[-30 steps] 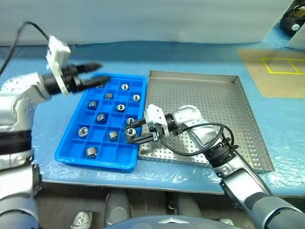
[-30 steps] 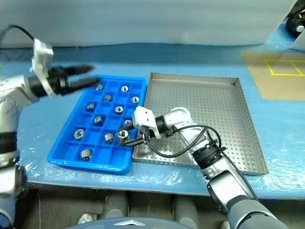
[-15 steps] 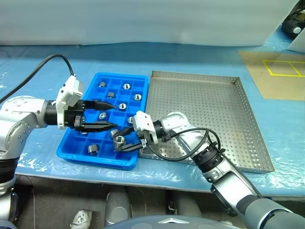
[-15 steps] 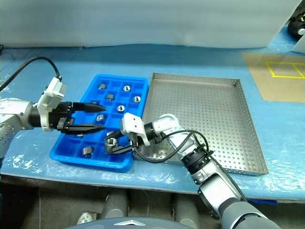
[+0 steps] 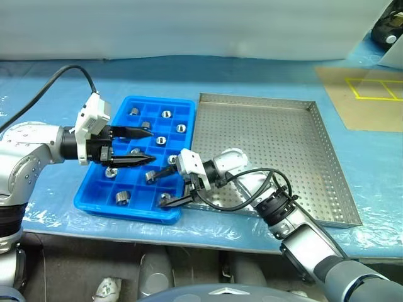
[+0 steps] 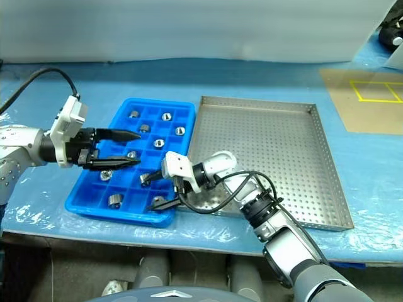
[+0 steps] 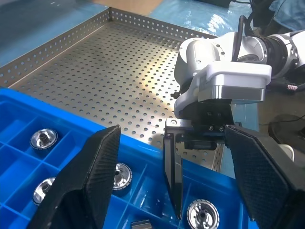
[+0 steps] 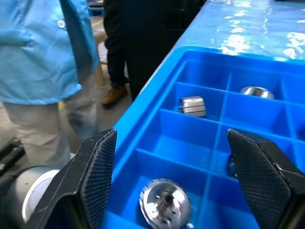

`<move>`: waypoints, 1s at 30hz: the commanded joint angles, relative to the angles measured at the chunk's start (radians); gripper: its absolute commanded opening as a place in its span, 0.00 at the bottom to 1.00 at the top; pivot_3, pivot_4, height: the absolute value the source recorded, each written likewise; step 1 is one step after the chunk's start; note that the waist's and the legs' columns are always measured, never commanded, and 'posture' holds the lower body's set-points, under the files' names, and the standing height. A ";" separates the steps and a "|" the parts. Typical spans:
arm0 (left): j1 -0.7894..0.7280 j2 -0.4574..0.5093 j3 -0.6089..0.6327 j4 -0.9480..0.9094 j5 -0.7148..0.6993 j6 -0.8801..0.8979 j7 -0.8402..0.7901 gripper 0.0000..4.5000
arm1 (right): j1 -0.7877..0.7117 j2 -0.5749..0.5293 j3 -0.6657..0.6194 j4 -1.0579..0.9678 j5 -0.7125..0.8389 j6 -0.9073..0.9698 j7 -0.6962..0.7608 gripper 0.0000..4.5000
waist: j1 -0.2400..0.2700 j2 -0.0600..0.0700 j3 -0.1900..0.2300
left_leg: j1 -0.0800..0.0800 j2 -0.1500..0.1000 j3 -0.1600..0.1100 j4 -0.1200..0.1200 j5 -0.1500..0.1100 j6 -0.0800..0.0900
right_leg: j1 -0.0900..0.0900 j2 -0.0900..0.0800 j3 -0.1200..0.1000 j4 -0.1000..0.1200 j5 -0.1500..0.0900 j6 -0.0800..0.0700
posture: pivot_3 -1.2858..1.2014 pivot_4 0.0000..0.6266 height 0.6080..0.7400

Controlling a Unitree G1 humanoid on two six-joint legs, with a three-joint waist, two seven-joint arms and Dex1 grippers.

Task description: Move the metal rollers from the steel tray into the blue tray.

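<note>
The right gripper (image 5: pixel 169 185), jaws spread, hovers over the blue tray's (image 5: pixel 94 204) near cells, apparently releasing a roller (image 8: pixel 164 204).

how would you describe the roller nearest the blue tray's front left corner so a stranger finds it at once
Find the blue tray, just left of the steel tray. In its row closest to the robot, towards the left end, lies one metal roller. It rests on its side, showing its curved wall, while the other roller in that row sits with its hollow centre facing up.
</note>
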 commanded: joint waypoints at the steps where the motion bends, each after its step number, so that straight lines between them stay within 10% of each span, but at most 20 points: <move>1: -0.050 -0.009 -0.010 0.035 0.015 -0.038 -0.006 0.82 | -0.036 -0.018 -0.057 -0.002 0.002 -0.032 -0.018 0.85 | 0.000 0.000 0.000 | 0.000 0.000 0.000 0.000 0.000 0.000 | 0.000 0.000 0.000 0.000 0.000 0.000 | 0.57 0.24 1.00; 17: -0.356 -0.248 -0.167 0.422 0.189 -0.233 -0.020 0.82 | 0.042 -0.375 -0.442 -0.104 0.036 0.048 -0.202 0.85 | -0.007 0.000 0.000 | 0.000 -0.002 0.000 0.003 0.000 0.001 | 0.001 0.000 0.002 0.000 0.000 0.000 | 0.47 0.24 1.00; 30: -0.374 -0.399 -0.267 0.760 0.408 -0.481 -0.022 0.82 | 0.212 -0.459 -0.567 -0.200 0.076 0.113 -0.314 0.85 | -0.058 0.000 0.000 | 0.000 -0.004 0.001 0.009 -0.004 0.007 | 0.003 0.000 0.006 0.000 0.001 0.002 | 0.44 0.24 1.00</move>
